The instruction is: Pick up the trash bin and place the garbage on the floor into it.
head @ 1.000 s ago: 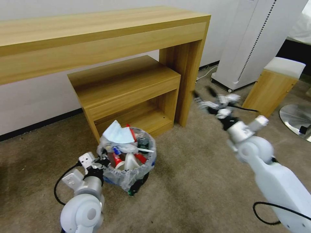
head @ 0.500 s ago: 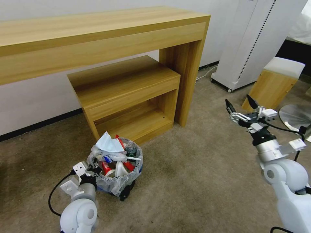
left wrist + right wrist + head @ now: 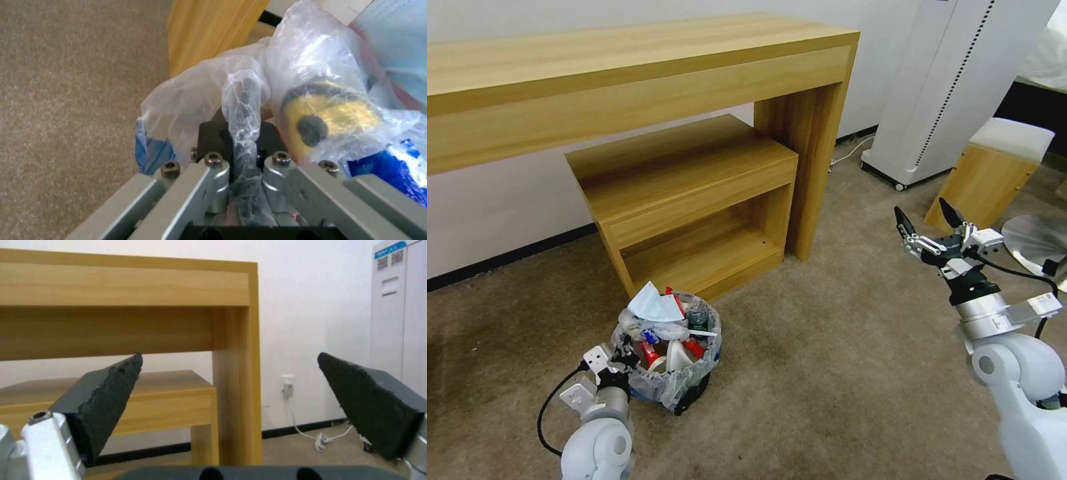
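— Where's the small round black trash bin (image 3: 690,393) with the crinkled clear plastic liner?

— On the beige short-pile carpet floor (image 3: 827,373), just before the low wooden shelf unit (image 3: 694,200), crammed with garbage (image 3: 670,333) (a blue mask on top).

— And the arms?

— The left gripper (image 3: 242,160) pinches the bagged rim, jaws pressed together. The right gripper (image 3: 922,220) hangs well apart, jaws spread, holding nothing.

Beige short-pile carpet (image 3: 827,347) across room. White wall (image 3: 500,207) far, black baseboard (image 3: 507,257) along its foot. Long wooden desk (image 3: 627,73) far left; lower wooden shelf unit (image 3: 687,180) tucked under. White cabinet on castors (image 3: 947,87) far right; white-topped wooden stool (image 3: 994,177) beside it.
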### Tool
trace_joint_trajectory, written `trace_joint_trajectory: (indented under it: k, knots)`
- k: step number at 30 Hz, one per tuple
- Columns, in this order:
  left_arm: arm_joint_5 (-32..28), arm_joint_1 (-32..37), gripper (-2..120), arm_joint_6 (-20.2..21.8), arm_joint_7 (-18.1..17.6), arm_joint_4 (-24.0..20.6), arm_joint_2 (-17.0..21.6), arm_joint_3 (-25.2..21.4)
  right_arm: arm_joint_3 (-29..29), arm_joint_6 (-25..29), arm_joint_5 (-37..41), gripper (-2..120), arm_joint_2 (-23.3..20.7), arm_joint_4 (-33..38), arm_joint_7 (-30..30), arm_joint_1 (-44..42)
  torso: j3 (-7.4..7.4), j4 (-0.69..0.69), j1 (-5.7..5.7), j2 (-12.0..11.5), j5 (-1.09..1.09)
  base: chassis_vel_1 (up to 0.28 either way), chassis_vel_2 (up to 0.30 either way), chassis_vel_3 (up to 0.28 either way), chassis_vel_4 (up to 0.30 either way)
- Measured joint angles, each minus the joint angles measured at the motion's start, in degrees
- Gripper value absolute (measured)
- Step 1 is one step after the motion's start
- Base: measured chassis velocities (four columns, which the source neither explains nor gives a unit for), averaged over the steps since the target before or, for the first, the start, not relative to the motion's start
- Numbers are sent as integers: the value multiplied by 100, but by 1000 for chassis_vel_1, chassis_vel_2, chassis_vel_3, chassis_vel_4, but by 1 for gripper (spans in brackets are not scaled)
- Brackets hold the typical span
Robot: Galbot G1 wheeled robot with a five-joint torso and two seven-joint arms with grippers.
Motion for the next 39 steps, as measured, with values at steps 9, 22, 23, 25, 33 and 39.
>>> trace_joint_trajectory:
  k: [9, 22, 23, 25, 33, 39]
  knots:
    - [-22, 101, 31, 324, -473, -444, 48, 10, -89, -3, 2, 100, 27, -133, -10, 15, 0, 0, 0, 0, 0, 0, 0, 0, 0]
    - [522, 403, 81, 689, -853, -1743, 230, -216, -129, 103, -84, 100, 259, -136, 12, -225, 0, 0, 0, 0, 0, 0, 0, 0, 0]
    - [522, 403, 81, 689, -853, -1743, 230, -216, -129, 103, -84, 100, 259, -136, 12, -225, 0, 0, 0, 0, 0, 0, 0, 0, 0]
    - [898, 460, 91, 399, -509, -1965, 281, -222, -157, 359, -178, 100, 426, -34, 140, -431, 0, 0, 0, 1, 0, 0, 0, 0, 0]
    - [2082, 516, 100, -369, 628, -2369, 733, -784, 404, 779, -1026, 100, 976, 540, 569, -1318, -1, -1, 0, 0, 0, 0, 0, 0, 0]
    - [2383, 578, 100, -639, 1052, -2468, 1191, -975, 742, 832, -1164, 100, 1196, 832, 747, -1775, -1, -2, 0, 0, 0, 0, 0, 0, 0]
